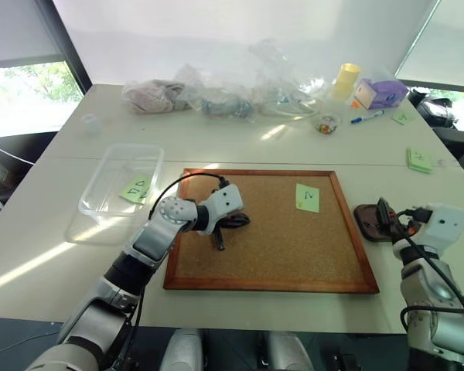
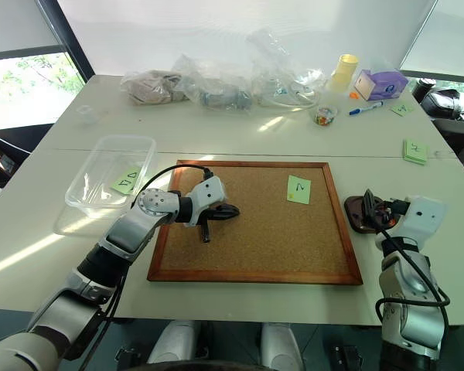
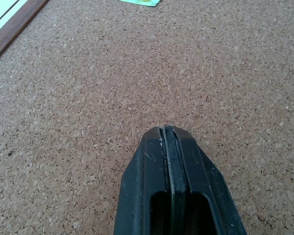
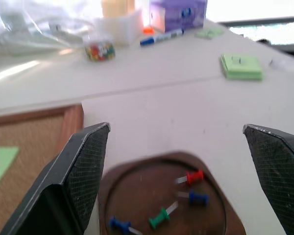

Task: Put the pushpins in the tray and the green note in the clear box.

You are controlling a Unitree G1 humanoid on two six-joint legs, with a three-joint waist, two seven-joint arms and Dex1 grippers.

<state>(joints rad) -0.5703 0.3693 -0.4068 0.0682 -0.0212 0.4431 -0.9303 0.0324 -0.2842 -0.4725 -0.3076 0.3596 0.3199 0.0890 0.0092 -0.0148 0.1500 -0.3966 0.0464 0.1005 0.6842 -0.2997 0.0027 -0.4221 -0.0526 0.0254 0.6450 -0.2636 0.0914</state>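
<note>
Brown tray [image 4: 162,203], at three o'clock off the cork board [image 1: 271,232], holds red, blue and green pins [image 4: 188,177], so I judge my right gripper [image 4: 176,147] gapes above it to pick one up. My left gripper [image 3: 174,142] rests clenched and empty on the cork. Pale green note [image 1: 307,197], one dark figure, lies flat at the board's one o'clock; the clear box [image 1: 97,202] waits at nine.

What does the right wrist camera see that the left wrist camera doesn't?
Right wrist view: the right end effector, open, near the tray, which holds red, blue and green pushpins; farther off, a marker lies on the table. Left wrist view: the left end effector, shut, pointing at bare cork. Both: the cork board and an edge of the green note.
</note>
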